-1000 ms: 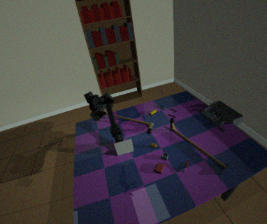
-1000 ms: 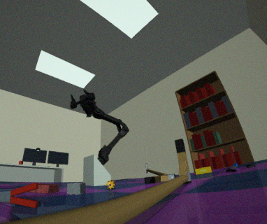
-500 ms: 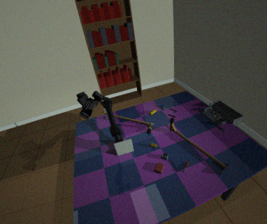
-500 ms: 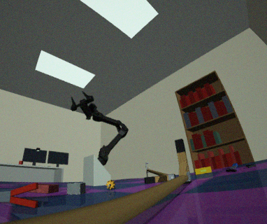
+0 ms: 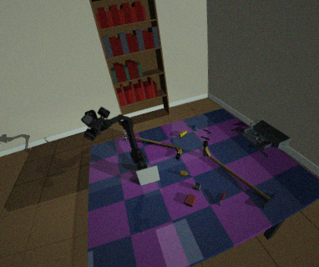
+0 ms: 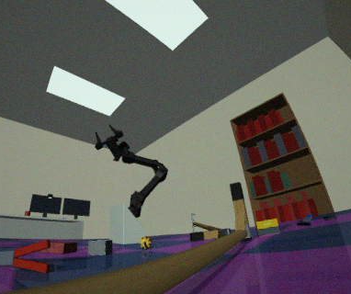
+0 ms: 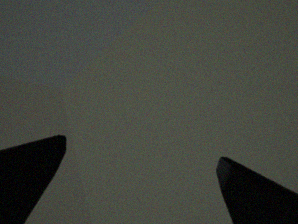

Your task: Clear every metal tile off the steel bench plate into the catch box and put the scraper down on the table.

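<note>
- See checkered table (image 5: 111,218) (image 6: 301,248) under everything on the task side; lean on the top view for layout.
- Note dark metallic unit (image 5: 273,131) on far right by the grey wall, probably bench plate plus catch box (too dim to split the two); can't make out tiles.
- Find the likely long scraper (image 5: 237,177) (image 6: 164,271) lying on the table, right of the arm (image 5: 130,134) (image 6: 157,173), near end about mid-table.
- Read long axis as slanting from there down to lower right in the top view, away from the arm's base.
- Mark claw (image 5: 91,122) (image 6: 104,131) (image 7: 142,150) as released, spread wide, nothing between fingers; raised high on the opposite side of the base from the scraper, aimed at bare wall.
- Judge pickup as not begun; needs a big swing back across the base, then lowering, with fingers straddling the handle crosswise to its slant.
- Only one arm, so no nearer-hand choice.
</note>
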You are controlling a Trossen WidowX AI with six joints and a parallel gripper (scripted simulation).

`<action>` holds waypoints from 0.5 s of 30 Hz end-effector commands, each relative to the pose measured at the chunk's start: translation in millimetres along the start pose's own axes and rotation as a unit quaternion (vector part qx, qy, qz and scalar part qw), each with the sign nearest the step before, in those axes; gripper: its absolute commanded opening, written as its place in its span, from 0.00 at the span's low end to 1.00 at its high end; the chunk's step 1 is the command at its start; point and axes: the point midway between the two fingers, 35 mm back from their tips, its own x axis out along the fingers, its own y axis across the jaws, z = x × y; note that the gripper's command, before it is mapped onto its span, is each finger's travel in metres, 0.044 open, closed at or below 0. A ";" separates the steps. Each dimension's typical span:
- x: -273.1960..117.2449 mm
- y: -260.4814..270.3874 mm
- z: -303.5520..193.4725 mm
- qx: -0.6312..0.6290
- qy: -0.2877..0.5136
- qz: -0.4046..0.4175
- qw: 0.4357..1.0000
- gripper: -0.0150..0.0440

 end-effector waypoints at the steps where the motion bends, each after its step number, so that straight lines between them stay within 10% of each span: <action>1: -11.9 -2.2 16.6 0.005 -0.022 0.001 1.000 1.00; 15: -61.3 -12.8 68.6 0.019 -0.099 -0.004 0.995 1.00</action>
